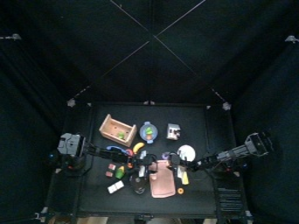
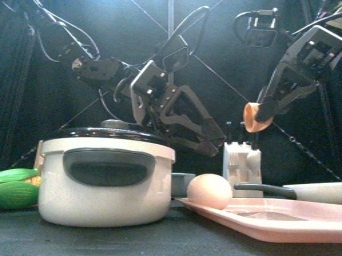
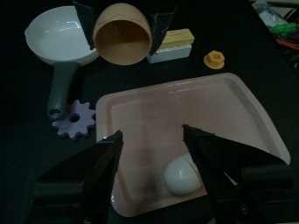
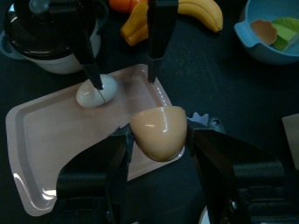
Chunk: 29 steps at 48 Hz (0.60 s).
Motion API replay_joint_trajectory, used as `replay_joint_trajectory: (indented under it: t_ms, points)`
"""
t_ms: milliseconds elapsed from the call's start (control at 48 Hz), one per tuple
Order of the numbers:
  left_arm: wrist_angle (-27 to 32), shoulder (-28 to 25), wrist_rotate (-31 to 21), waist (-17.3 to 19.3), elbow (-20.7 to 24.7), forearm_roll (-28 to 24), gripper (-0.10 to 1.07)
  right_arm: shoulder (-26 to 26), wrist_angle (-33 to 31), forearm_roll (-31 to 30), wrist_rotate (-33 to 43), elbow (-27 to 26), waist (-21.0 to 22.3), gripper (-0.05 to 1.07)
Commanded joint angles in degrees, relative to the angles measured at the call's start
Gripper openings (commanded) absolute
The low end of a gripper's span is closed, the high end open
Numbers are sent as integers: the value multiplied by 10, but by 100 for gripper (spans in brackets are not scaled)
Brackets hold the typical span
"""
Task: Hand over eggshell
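Starting on the left of the front view, there's a green vegetable (image 2: 16,187), can't tell which kind, sitting on the table (image 2: 80,238) right against a white cooker pot with a black lid (image 2: 104,178). Just right of the pot lies a whole egg (image 2: 209,189) on the near corner of a pink tray (image 2: 274,214).

The left hand (image 3: 152,147) hangs over that tray with its jaws spread wide and nothing between them. In its wrist view the egg (image 3: 179,174) sits on the pink surface just below and between the jaw tips, not touched as far as I can see. Same view also shows a purple gear-shaped toy (image 3: 75,118) beside the tray's edge, a white ladle-like scoop with a dark handle (image 3: 61,39), a pale yellow block (image 3: 173,44) and a small orange cap-like thing (image 3: 214,59) further out.

On the right, the right hand (image 4: 159,131) is clamped on the eggshell (image 4: 160,131), a tan hollow half-shell pinched between the two jaws, held up in the air over the tray. From the front the eggshell (image 2: 254,117) hangs well above the table, off to the right of the left arm. In the left wrist view you can look straight into its open cup (image 3: 124,35).

Behind it in the right wrist view: a banana (image 4: 208,12) and a blue bowl (image 4: 275,39) with bits inside.
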<state>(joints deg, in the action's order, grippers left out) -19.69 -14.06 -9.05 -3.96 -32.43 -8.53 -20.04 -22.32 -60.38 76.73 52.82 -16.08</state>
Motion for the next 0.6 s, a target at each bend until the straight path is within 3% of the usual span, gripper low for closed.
replay_joint_trajectory:
  t_ms: [0,167,438,583]
  points:
    - [-8,19,-1,1,7,7,92,-9,0,-2,0,-11,1,63]
    - [-34,35,-2,-1,10,52,92,-9,1,-8,0,-12,1,63]
    - [-121,50,-18,-23,26,260,91,-9,-4,-19,0,-15,5,63]
    - [-126,42,-29,-37,41,324,91,-10,-4,-19,-1,-16,8,63]
